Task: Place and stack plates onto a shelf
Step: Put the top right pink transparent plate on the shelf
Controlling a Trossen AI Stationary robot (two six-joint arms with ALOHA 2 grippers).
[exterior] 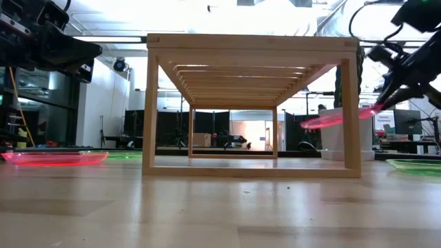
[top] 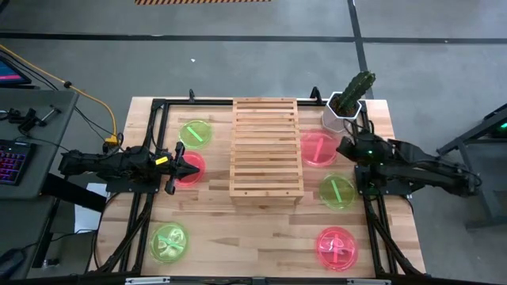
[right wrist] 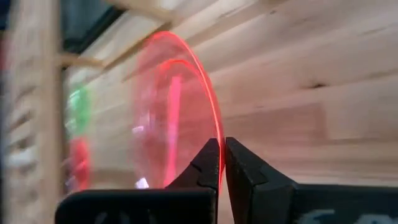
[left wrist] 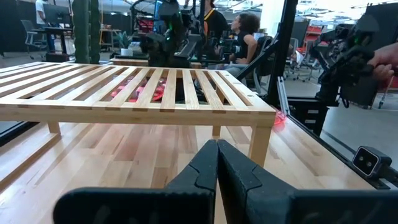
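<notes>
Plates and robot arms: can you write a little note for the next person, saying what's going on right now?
Right gripper: shut on the rim of a pink plate, lifted off the table beside the shelf, as the low view shows.
Left gripper: shut, empty, above another pink plate on the shelf's other side.
On the table: green plates and a third pink plate.
Done: nothing on the shelf yet.
Left: place and stack all six.
</notes>
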